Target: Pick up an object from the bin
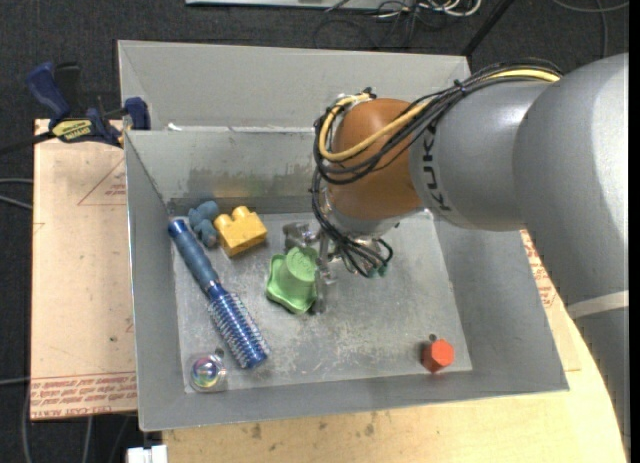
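Green cup (289, 287) lies tipped near the middle of the bin (375, 336). The gripper (318, 263) is low at the cup's upper right edge. Whether it is released or clenched cannot be told. A blue brush (218, 296) lies to the left.

Obstacles: green moulded piece (290, 286) is sitting right beside me; yellow block (241, 230) and blue brush (218, 301) are lying beyond it. Free room: bin floor (370, 331) is lying bare toward orange knob (436, 354).
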Motion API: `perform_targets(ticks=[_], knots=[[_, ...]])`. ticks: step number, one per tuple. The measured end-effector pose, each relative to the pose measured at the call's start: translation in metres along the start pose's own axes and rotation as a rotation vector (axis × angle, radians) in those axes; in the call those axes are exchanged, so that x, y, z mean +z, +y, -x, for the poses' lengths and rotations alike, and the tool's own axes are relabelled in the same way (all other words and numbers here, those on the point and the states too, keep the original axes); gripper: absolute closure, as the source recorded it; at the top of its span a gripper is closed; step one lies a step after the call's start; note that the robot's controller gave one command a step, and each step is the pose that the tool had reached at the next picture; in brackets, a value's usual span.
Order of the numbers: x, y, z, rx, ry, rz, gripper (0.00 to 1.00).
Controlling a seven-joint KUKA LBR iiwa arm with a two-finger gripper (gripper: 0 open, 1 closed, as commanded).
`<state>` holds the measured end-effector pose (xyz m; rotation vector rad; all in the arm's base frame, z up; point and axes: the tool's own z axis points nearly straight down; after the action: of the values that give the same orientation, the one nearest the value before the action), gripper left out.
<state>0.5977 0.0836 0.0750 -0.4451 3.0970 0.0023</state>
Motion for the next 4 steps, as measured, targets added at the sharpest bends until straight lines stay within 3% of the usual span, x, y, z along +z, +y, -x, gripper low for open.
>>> perform_targets(ticks=[1, 2, 3, 4], knots=[[-0.044, 0.023, -0.030, -0.616, 0.009, 0.005, 1.00], [-0.238, 0.063, -0.044, -0.748, -0.001, 0.002, 1.00], [-0.122, 0.068, -0.039, -0.658, 0.018, 0.009, 1.00], [-0.087, 0.118, -0.066, -0.790, 0.016, 0.012, 1.00]])
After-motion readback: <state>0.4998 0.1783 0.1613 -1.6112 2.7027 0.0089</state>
